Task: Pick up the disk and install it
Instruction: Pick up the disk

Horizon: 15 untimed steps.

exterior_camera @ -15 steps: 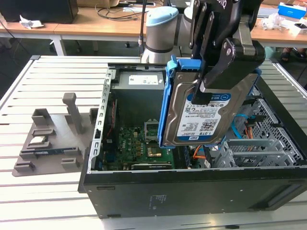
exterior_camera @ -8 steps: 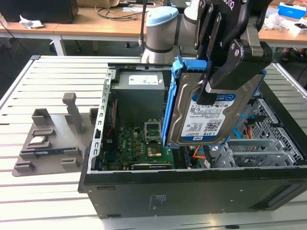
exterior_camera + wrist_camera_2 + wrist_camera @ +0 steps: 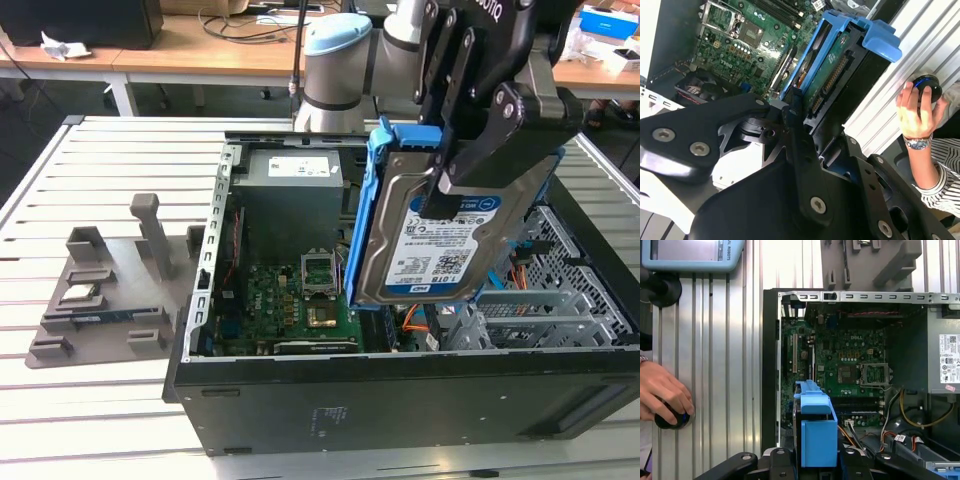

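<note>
Nearest in the exterior view, black wall of the open case (image 3: 400, 395) on the slatted table (image 3: 100, 430). Above it, gripper (image 3: 455, 185), jaws clamped on the disk (image 3: 425, 255): on edge, tilted, label outward, raised over the case's inside. Beneath, motherboard (image 3: 290, 300); farther back, grey power supply (image 3: 295, 185). Off at the exterior view's left, grey fixture (image 3: 110, 290). In the second wrist view, a hand (image 3: 915, 112) on a black knob (image 3: 930, 90).

A robotics lab: a slotted metal counter (image 3: 100, 160) carries an open computer case (image 3: 400, 400) and a grey parts jig (image 3: 110, 290), a robot arm (image 3: 340, 70) rises at upper centre, and wooden desks (image 3: 200, 55) strewn with cables (image 3: 235, 22) line the exterior view's top.
</note>
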Each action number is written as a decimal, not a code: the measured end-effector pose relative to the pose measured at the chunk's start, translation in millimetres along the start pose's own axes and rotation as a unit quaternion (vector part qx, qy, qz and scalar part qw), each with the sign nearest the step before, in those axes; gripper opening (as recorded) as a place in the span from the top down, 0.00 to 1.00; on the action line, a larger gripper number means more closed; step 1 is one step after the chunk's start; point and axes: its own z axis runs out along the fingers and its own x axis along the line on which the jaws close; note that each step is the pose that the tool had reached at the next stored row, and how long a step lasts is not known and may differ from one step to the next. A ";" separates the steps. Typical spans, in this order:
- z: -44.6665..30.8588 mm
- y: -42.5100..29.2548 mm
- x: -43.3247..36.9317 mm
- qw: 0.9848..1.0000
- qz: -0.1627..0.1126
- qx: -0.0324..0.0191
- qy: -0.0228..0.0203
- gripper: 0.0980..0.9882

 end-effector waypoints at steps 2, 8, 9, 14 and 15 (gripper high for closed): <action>0.0 -3.5 0.0 1.000 0.000 0.000 0.000 0.70; -0.4 -12.2 -0.1 1.000 0.000 0.000 0.000 0.70; -0.4 -13.8 -0.1 1.000 0.000 0.000 0.000 0.70; -0.8 -26.3 -0.3 1.000 0.000 0.000 0.000 0.70; -0.9 -28.6 -0.3 1.000 0.000 0.000 0.000 0.70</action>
